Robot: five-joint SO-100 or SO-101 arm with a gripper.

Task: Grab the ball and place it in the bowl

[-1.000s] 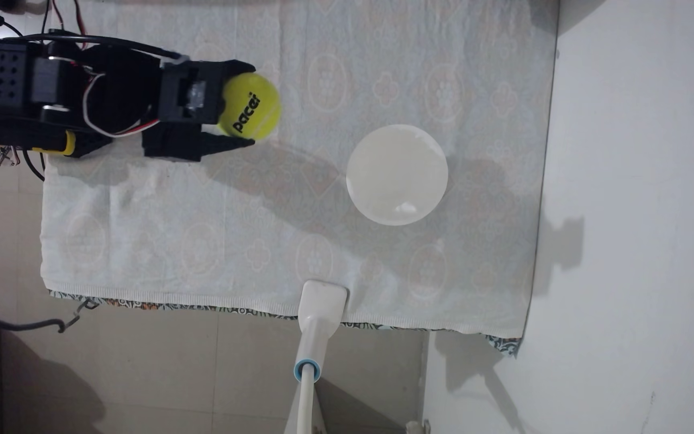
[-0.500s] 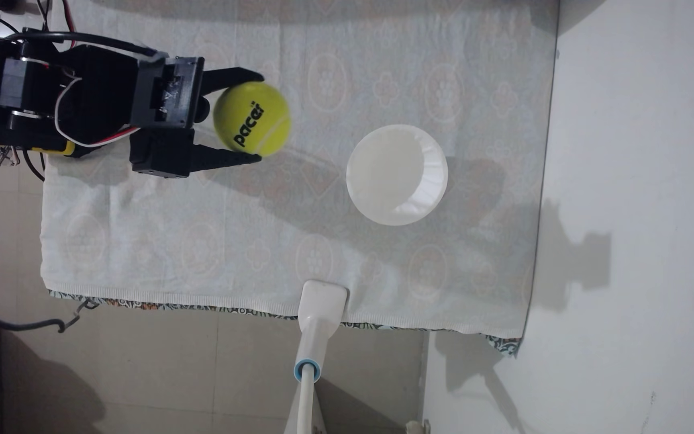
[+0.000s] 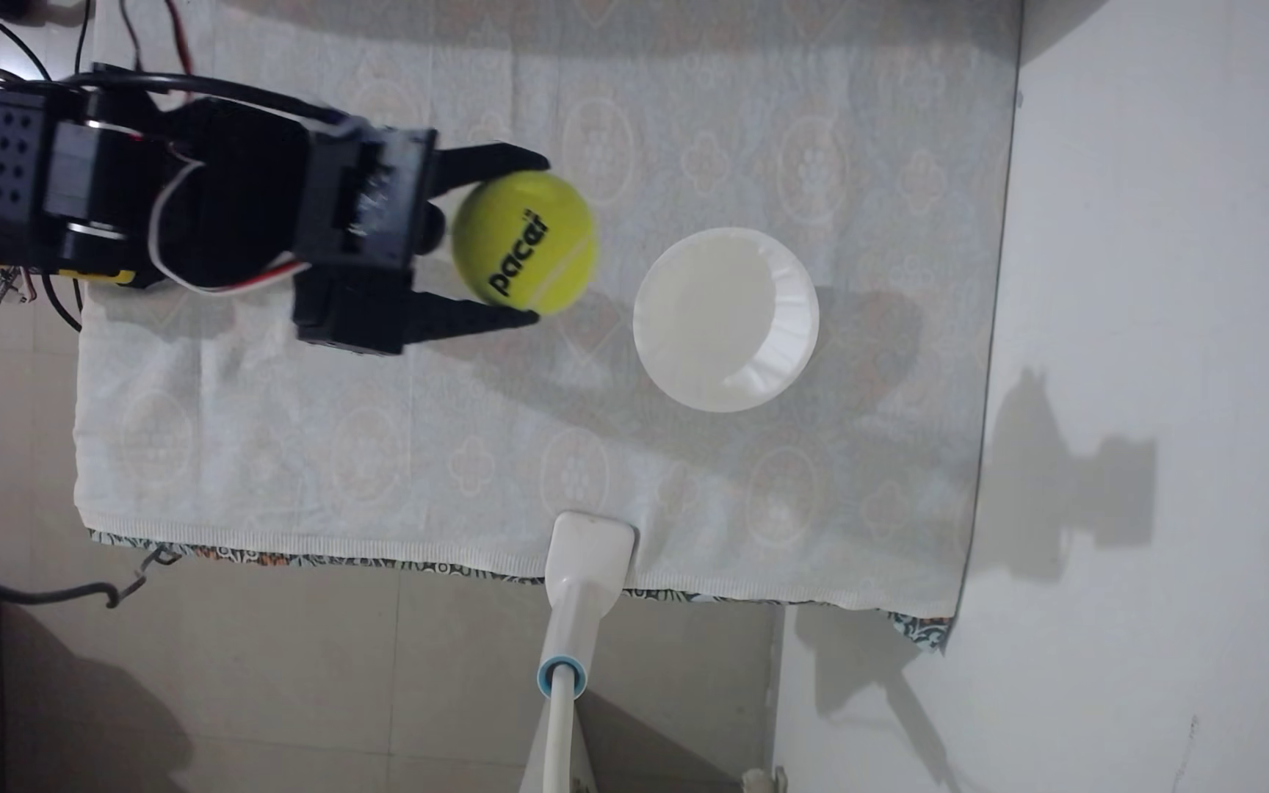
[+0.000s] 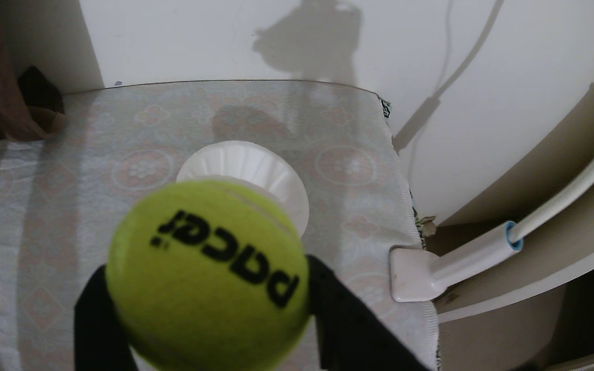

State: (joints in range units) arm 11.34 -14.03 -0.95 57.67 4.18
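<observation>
The yellow-green tennis ball (image 3: pixel 525 242) with black "pacer" lettering hangs above the cloth, pinched between the two black fingers of my gripper (image 3: pixel 540 238). One finger presses its upper side, the other its lower side in the fixed view. The white bowl (image 3: pixel 725 319) with a pleated rim stands on the cloth just right of the ball, a short gap apart. In the wrist view the ball (image 4: pixel 207 274) fills the foreground between my fingers (image 4: pixel 338 303), and the bowl (image 4: pixel 249 171) sits straight beyond it, partly hidden by the ball.
A pale patterned cloth (image 3: pixel 387 427) covers the table. A white clamp on a white arm (image 3: pixel 587 560) grips the cloth's lower edge in the fixed view. A white wall (image 3: pixel 1165 305) runs along the right side. Cables (image 3: pixel 29 591) trail off the table's left.
The arm has lifted the ball off the cloth and carried it right toward the bowl, with the gripper staying closed on it. The arm's shadow has shifted right onto the wall.
</observation>
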